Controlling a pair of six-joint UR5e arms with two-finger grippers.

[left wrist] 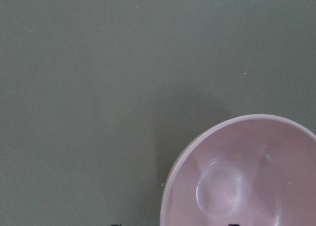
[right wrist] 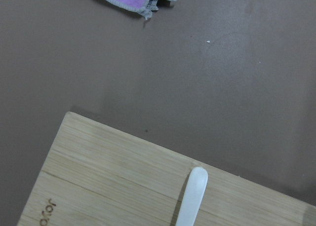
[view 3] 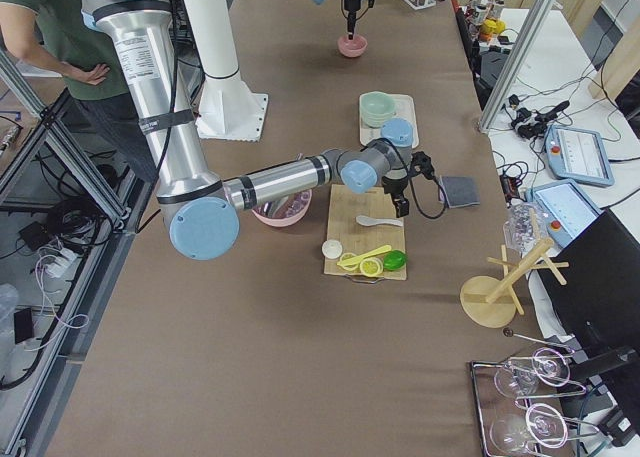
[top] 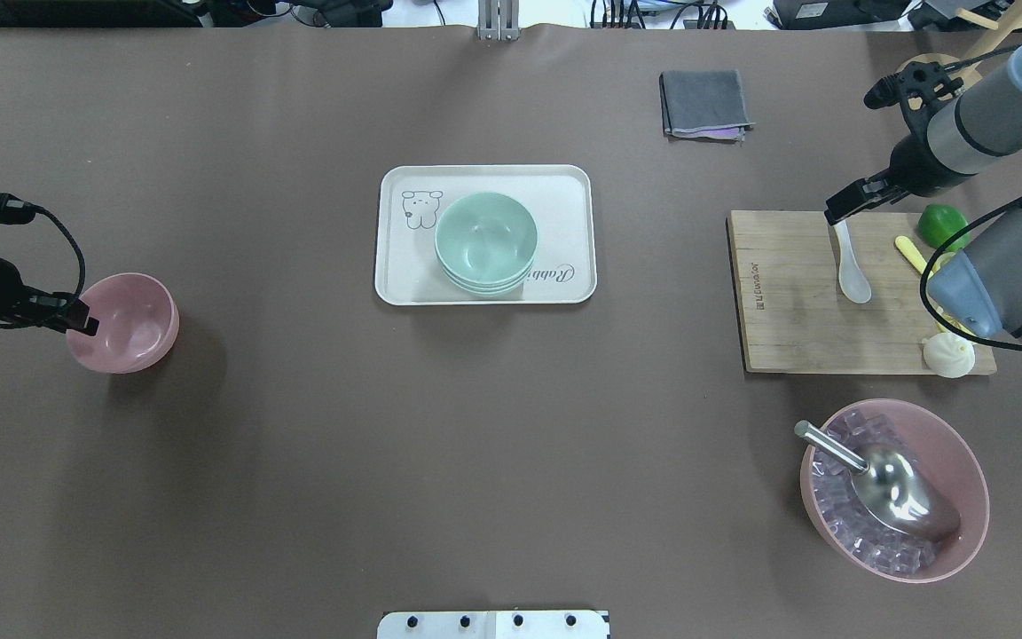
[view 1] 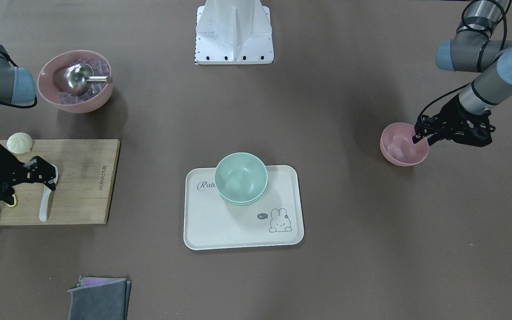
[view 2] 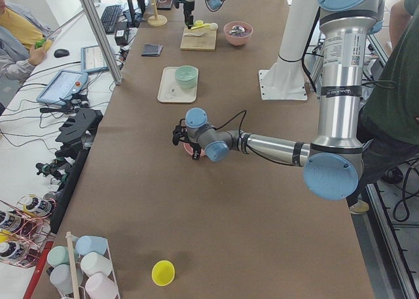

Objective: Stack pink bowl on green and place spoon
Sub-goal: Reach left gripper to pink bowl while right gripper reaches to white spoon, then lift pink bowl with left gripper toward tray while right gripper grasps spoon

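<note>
The left gripper (top: 83, 324) stands open astride the rim of the pink bowl (top: 134, 321), which sits on the table. The green bowl (top: 485, 238) rests on the tray (top: 484, 175). The right gripper (top: 834, 216) hovers over the handle of the spoon (top: 852, 277) on the cutting board (top: 786, 311).

Two pink bowls (top: 134, 321) (top: 978, 497), one spoon (top: 848, 262)

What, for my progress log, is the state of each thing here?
pink bowl: upright, empty, on the table.
green bowls: stacked, upright, on tray.
spoon: flat on the cutting board.
left gripper: open, straddling pink bowl's rim.
right gripper: over spoon handle; opening unclear.
large pink bowl: holds ice cubes, metal scoop.
</note>
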